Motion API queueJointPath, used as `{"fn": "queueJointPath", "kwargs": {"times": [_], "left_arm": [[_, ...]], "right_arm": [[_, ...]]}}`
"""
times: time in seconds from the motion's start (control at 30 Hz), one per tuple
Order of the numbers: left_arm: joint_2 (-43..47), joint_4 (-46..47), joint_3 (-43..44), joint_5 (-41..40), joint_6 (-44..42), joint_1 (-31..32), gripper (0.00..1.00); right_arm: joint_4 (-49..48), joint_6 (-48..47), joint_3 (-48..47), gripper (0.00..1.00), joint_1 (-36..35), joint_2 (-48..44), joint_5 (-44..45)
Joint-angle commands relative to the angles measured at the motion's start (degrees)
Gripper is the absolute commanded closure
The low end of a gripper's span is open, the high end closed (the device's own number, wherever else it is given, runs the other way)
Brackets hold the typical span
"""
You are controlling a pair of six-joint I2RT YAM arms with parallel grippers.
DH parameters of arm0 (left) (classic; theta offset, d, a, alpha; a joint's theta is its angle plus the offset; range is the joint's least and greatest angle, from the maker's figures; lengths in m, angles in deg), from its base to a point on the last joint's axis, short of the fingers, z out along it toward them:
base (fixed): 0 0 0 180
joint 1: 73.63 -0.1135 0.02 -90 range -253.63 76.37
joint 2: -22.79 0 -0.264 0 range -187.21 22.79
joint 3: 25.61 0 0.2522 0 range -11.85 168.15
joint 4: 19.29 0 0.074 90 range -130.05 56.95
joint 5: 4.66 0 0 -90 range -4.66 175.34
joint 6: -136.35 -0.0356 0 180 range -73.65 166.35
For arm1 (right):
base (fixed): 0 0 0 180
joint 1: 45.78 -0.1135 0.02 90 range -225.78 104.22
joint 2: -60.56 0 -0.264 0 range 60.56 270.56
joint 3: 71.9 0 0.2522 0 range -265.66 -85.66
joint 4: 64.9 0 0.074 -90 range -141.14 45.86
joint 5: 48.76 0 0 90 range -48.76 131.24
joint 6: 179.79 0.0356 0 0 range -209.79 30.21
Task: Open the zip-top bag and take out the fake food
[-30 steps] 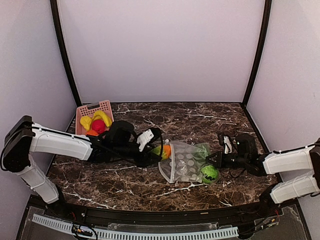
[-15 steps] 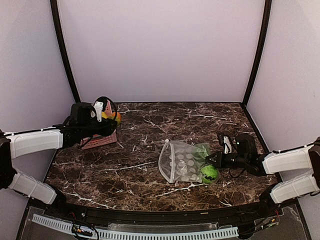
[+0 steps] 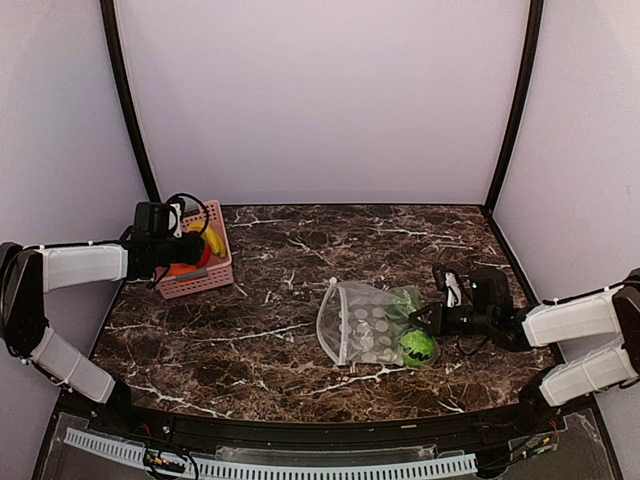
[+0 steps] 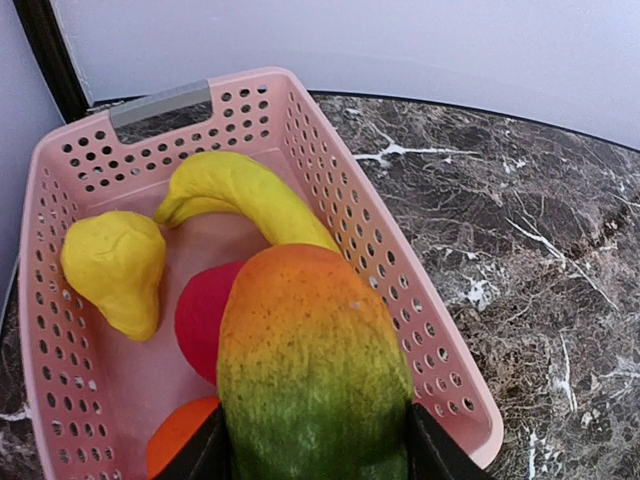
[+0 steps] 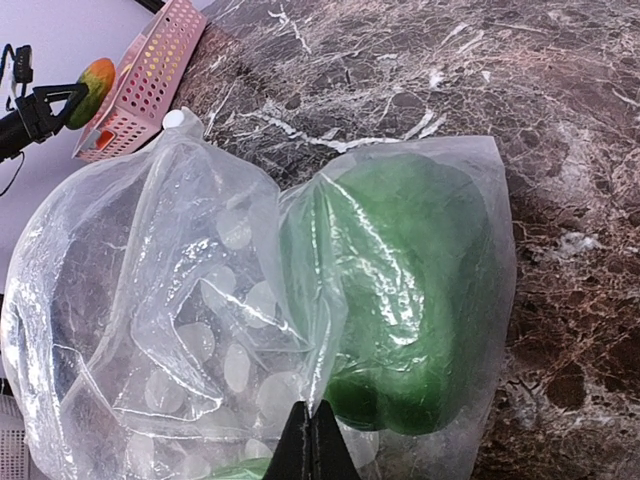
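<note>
Top view, left side: the left arm (image 3: 90,265) reaches to the pink basket (image 3: 222,272) at the table's 9 o'clock edge.
Top view, bag: the zip-top bag (image 3: 362,322) lies toward 4 o'clock. A green ball (image 3: 418,347) sits at its 5 o'clock corner, and the right arm (image 3: 560,318) is at its 3 o'clock edge.
Left wrist, grip: the left jaws grasp a mango-like fruit (image 4: 310,370), orange fading to green, one jaw on each flank, above the basket (image 4: 380,230).
Left wrist, basket load: a banana (image 4: 250,195), a lumpy yellow piece (image 4: 115,265), a red ball (image 4: 205,315) and an orange ball (image 4: 180,440).
Left wrist, risk: the fruit would land on rounded, matte pieces. It could bounce or roll over the low wall at 3 o'clock, or shove the light basket.
Right wrist, grip: the right jaws are clenched at the bag's (image 5: 170,300) near edge, seemingly on a fold of film, though the pinch itself is hard to see.
Right wrist, contents: a green pepper-like piece (image 5: 400,300) is still inside the bag, toward 3 o'clock.
Right wrist, risk: thin, slick film could slip from so small a pinch. If the bag is tugged, the round green pieces may spill out and roll.
Table: dark brown marble pattern with white veins (image 3: 280,335), smooth and shiny, so it gives little to stop a rolling ball.
Room: plain pale walls (image 3: 320,100) on three sides, with black posts (image 3: 125,110) in the corners.
</note>
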Motion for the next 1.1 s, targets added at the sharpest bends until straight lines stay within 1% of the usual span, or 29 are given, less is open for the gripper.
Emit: {"fn": "queueJointPath", "kwargs": {"times": [0.0, 0.1, 0.13, 0.17, 0.2, 0.23, 0.27, 0.3, 0.33, 0.37, 0.43, 0.57, 0.63, 0.7, 0.77, 0.87, 0.97, 1.03, 1.07], "left_arm": [[-2.9, 3.3, 1.9, 5.3, 1.2, 0.0, 0.65], [-4.8, 4.2, 2.1, 7.5, 1.3, 0.1, 0.61], [-5.1, 4.4, 2.2, 8.0, 1.3, 0.1, 0.57], [-5.5, 4.3, 2.3, 8.0, 1.3, 0.1, 0.50], [-5.7, 4.0, 2.3, 7.9, 1.3, 0.1, 0.46], [-5.8, 4.0, 2.3, 8.0, 1.3, 0.1, 0.39], [-5.8, 3.9, 2.2, 8.1, 1.3, 0.1, 0.35], [-5.6, 3.9, 2.1, 8.0, 1.3, 0.1, 0.29], [-5.2, 4.1, 1.9, 8.0, 1.3, 0.3, 0.26], [-4.9, 4.4, 1.7, 7.8, 1.1, 0.4, 0.19], [-4.1, 4.1, 1.6, 6.9, 0.4, 1.2, 0.14], [-2.1, 3.4, 1.5, 5.5, -2.0, 3.9, 0.12], [-0.4, 4.9, 0.6, 4.7, -4.1, 6.7, 0.13], [1.5, 6.5, -0.6, 5.4, -6.7, 9.8, 0.15], [2.6, 8.5, -2.1, 9.4, -7.6, 11.9, 0.18], [3.6, 12.6, -5.0, 16.9, -7.5, 14.1, 0.24], [4.5, 15.3, -8.0, 19.2, -9.6, 17.8, 0.29], [4.3, 16.2, -9.3, 20.7, -11.0, 20.1, 0.32], [4.2, 16.8, -9.7, 21.6, -11.3, 20.9, 0.34]], "right_arm": [[-0.7, -0.2, -0.6, 1.00, 0.3, 0.9, -0.3], [-0.5, -0.3, -0.7, 1.00, 0.3, 0.8, -0.3], [-0.5, -0.3, -0.8, 1.00, 0.3, 0.9, -0.3], [-0.5, -0.2, -0.8, 1.00, 0.3, 1.0, -0.4], [-0.5, -0.4, -1.0, 1.00, 0.3, 1.0, -0.5], [-0.5, -0.4, -1.0, 1.00, 0.3, 1.1, -0.6], [-0.7, -0.4, -1.1, 1.00, 0.4, 1.2, -0.8], [-0.7, -0.4, -1.1, 1.00, 0.3, 1.2, -0.9], [-0.7, -0.4, -1.1, 1.00, 0.4, 1.2, -1.0], [-0.7, -0.4, -1.1, 1.00, 0.3, 1.1, -1.0], [-0.6, -0.4, -1.1, 1.00, 0.3, 0.8, -1.1], [0.0, -0.5, -1.2, 1.00, 0.3, -0.1, -1.6], [0.2, -0.6, -1.2, 0.97, 0.3, -0.7, -1.7], [0.8, -0.5, -1.2, 0.90, 0.3, -1.7, -1.7], [1.6, -0.6, -1.1, 0.83, 0.4, -2.8, -1.4], [3.8, -1.1, -1.2, 0.68, 0.4, -4.9, -0.2], [6.3, -1.8, -1.6, 0.54, 0.6, -7.3, 0.9], [7.6, -2.3, -1.9, 0.48, 1.0, -8.7, 1.8], [8.4, -2.5, -2.1, 0.47, 1.3, -9.2, 2.2]]}}
